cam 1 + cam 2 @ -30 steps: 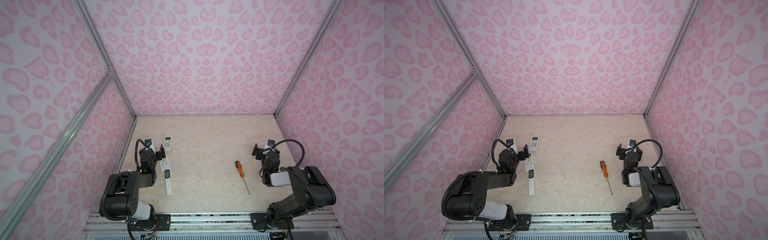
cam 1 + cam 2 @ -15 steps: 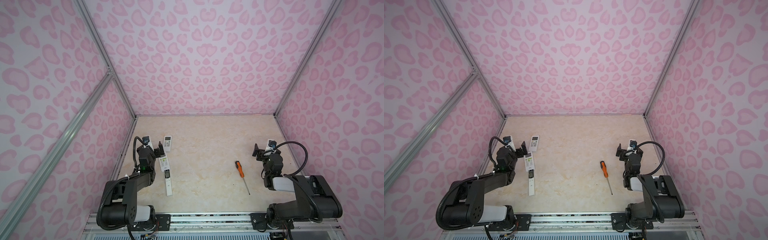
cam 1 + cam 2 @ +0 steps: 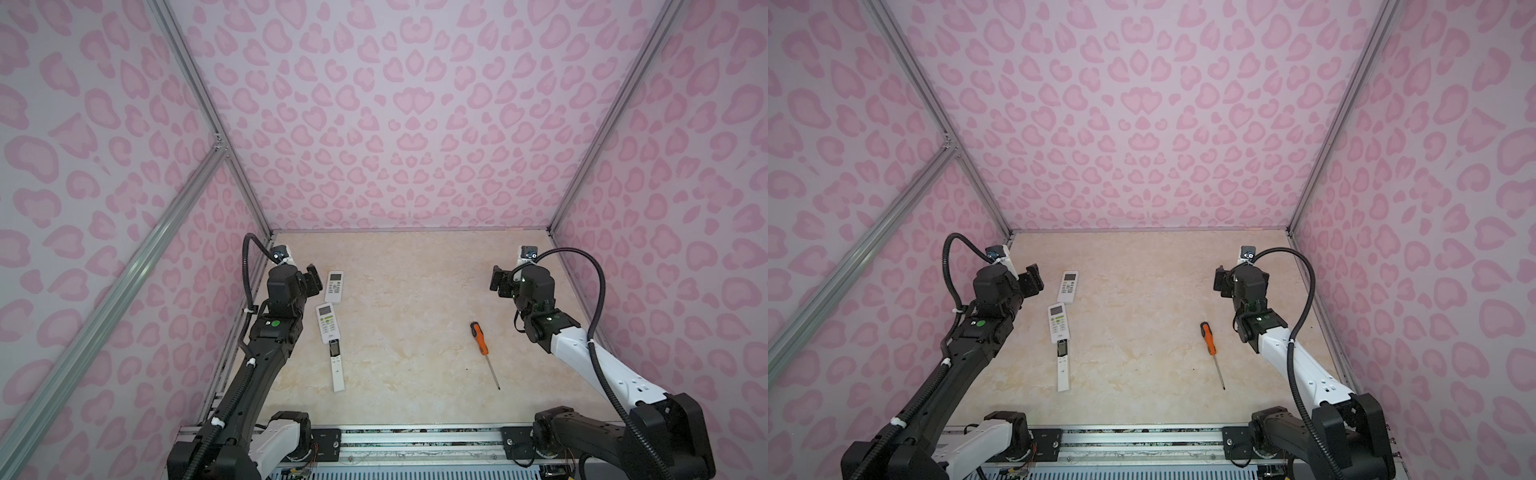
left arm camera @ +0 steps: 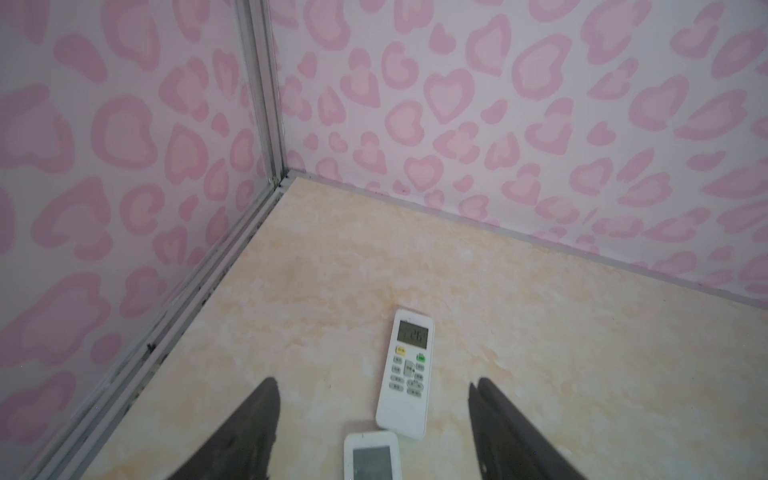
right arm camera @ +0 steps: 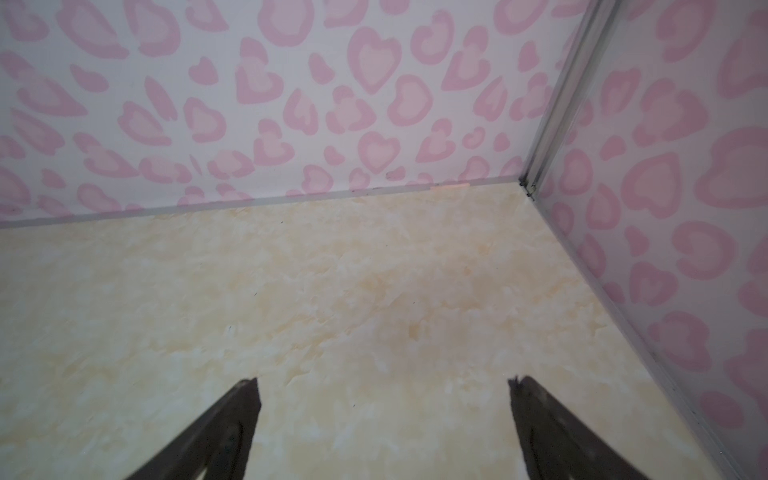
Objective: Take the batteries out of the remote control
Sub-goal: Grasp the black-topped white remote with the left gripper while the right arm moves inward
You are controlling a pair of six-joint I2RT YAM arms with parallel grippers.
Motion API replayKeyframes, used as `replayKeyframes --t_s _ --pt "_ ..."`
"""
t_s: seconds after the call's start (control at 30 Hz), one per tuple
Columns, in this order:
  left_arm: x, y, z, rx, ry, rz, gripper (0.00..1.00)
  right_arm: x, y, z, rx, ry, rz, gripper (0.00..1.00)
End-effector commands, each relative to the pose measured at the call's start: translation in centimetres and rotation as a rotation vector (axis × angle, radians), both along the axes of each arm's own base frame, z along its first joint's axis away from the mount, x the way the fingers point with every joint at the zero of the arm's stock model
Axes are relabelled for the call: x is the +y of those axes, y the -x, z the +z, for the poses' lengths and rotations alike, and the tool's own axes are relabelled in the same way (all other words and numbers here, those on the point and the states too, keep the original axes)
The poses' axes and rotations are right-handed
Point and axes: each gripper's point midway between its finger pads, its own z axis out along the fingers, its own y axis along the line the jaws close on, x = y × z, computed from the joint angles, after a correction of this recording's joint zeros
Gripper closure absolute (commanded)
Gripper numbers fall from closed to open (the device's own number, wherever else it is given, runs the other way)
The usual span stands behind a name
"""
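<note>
Three white remote controls lie face up in a row at the left: a far one, a middle one and a long slim one nearest the front. The batteries are hidden; none show in any view. My left gripper hovers open just left of the far remote, holding nothing. In the left wrist view that remote lies between its dark fingers but lower, on the table. My right gripper hangs open and empty over bare table at the right.
An orange-handled screwdriver lies right of centre, tip toward the front edge. Pink patterned walls close in three sides, with metal frame posts in the corners. The arm bases sit on a rail along the front.
Both arms have unfolded and lifted, carrying the grippers a little farther from the front edge. The left jaws stand slightly narrower than before.
</note>
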Motion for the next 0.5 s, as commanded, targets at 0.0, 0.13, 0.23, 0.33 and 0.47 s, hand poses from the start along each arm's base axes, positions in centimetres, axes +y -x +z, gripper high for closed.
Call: replayKeyframes --t_s 0.0,0.13,0.23,0.33,0.47 --pt "-0.3 6.7 -7.2 0.344 0.114 0.084 0.25 3.1 2.3 -3.3 0.189 0.035 0.053 0.05" --pt "-2.9 10.6 -10.5 0.465 0.206 0.042 0.26 8.7 3.0 -4.1 0.239 0.022 0.143 0.07" --pt "-4.9 13.3 -13.0 0.571 0.224 -0.003 0.26 12.6 3.5 -5.7 0.317 -0.012 0.207 0.12" --pt "-6.7 15.0 -14.7 0.611 0.226 -0.033 0.25 16.0 4.5 -7.6 0.436 -0.026 0.263 0.15" --pt "-7.7 16.5 -17.3 0.684 0.261 -0.036 0.26 19.5 6.0 -9.2 0.504 -0.065 0.337 0.16"
